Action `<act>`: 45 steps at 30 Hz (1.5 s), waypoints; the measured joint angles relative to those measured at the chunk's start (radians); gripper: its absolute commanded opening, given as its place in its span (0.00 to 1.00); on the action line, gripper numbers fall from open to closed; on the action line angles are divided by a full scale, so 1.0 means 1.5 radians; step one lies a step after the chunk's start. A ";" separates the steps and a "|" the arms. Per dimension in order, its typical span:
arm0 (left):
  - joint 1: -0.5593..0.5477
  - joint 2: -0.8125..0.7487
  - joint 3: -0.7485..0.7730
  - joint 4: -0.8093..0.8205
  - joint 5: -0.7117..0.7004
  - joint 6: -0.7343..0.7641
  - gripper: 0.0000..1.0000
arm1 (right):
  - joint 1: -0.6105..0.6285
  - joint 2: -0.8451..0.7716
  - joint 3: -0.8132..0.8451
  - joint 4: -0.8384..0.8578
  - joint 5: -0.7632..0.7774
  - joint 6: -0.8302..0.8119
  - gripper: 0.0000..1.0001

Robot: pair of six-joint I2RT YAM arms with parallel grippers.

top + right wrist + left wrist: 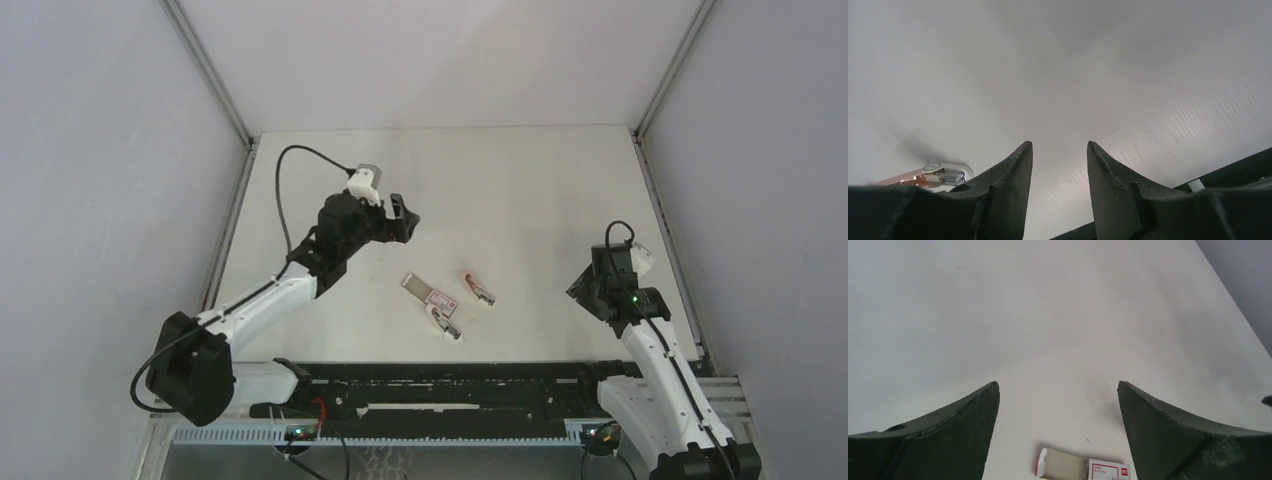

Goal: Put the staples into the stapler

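Stapler (480,288), a small reddish body with a metal end, lay near the middle of the surface (520,180), with nothing touching it. The staple box (425,291) lay just to its left and apart from it, the sleeve slid partly off a grey tray. A pale piece (445,325) with a metal end lay on the near side of the box. I could not tell whether it touched the box or belonged to the stapler.

The left fingers (402,217) were released, spread wide with nothing between them, and hung above the surface beyond and to the left of the box. In the left wrist view the box showed at the bottom edge, low between the two fingers and clear of both.

The right fingers (580,292) were parted by a narrower gap and also grasped nothing. They were well to the right of the stapler, near the right edge. In the right wrist view its white and metal end showed at the lower left, partly hidden behind one finger.
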 measured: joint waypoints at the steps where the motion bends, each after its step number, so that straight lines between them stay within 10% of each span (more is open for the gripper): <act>1: 0.012 -0.007 -0.004 -0.002 -0.003 -0.012 0.92 | 0.000 -0.004 -0.001 0.002 -0.001 -0.002 0.48; 13: 0.137 -0.098 -0.033 0.015 -0.124 -0.038 0.96 | -0.007 -0.075 -0.002 0.050 0.012 0.026 0.55; 28: 0.190 -0.104 -0.072 -0.014 -0.042 0.071 1.00 | -0.013 -0.198 0.108 -0.358 0.017 0.377 0.47; 45: 0.220 -0.062 0.055 -0.120 -0.027 -0.044 0.98 | 0.009 0.063 0.194 -0.321 0.129 0.162 0.49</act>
